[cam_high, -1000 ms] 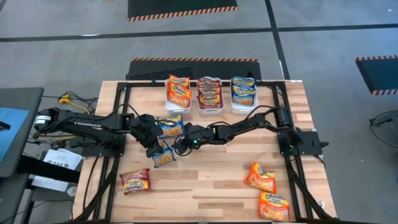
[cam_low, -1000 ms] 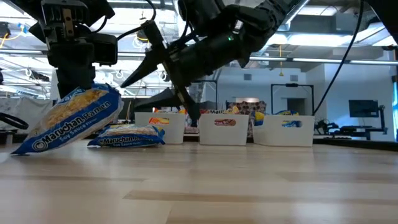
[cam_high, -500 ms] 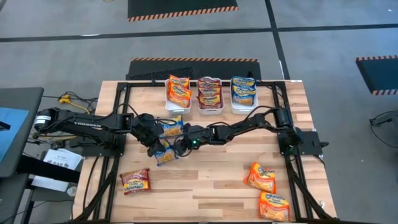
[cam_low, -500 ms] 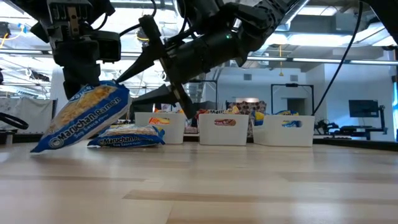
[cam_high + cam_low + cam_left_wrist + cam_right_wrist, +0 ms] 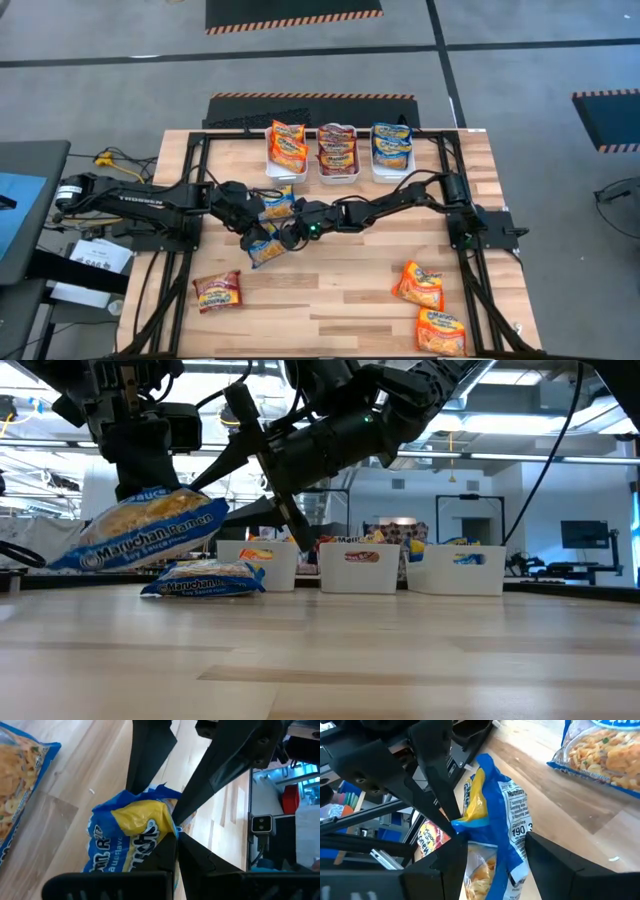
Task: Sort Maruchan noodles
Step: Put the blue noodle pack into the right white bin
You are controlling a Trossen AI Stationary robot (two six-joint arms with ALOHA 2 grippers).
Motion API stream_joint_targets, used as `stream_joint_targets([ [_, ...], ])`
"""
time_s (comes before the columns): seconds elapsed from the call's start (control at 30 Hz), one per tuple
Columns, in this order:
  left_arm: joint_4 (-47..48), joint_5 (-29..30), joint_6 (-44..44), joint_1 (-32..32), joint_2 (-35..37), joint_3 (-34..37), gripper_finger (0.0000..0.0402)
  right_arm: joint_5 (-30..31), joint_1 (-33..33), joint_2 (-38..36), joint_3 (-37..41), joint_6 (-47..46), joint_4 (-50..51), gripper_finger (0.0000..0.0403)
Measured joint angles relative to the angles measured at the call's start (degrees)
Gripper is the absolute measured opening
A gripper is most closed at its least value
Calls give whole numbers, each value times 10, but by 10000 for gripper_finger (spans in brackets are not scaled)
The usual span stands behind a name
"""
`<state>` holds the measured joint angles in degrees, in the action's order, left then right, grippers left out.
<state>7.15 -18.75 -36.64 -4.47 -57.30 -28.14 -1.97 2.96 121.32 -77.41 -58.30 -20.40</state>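
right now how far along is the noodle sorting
Done: the three white bins already hold packets by colour. In hand: left gripper holds a blue packet off the table, open right gripper around it. Left: another blue packet, a red, two orange.

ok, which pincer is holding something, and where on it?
Left pincer pinches the blue noodle packet by its top edge. Right pincer is open around it, holding nothing.

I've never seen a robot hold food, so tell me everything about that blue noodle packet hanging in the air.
The blue Maruchan Ramen packet is crinkly plastic with white lettering and a yellow noodle picture. The left gripper is shut on its edge, holding it tilted, clear of the wooden table. The right gripper stands open around its other end.
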Motion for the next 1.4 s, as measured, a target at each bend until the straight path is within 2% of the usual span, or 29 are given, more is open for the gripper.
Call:
stream_joint_targets([
  [0.17,-13,6,0,0,0,0,0,-11,0,0,0,-17,9,219],
  [0.27,-13,15,0,0,0,0,0,-11,0,0,0,-30,10,196],
  [0.6,-14,33,0,0,0,1,0,-12,2,-1,0,-38,5,15],
  [0.93,-24,13,0,0,8,1,0,-12,6,-3,0,-53,2,5],
  [1.13,-53,6,0,0,48,-1,0,-12,11,-2,1,-55,15,4],
  [1.4,-43,26,15,-1,103,-1,0,-6,14,-2,0,-58,23,3],
])
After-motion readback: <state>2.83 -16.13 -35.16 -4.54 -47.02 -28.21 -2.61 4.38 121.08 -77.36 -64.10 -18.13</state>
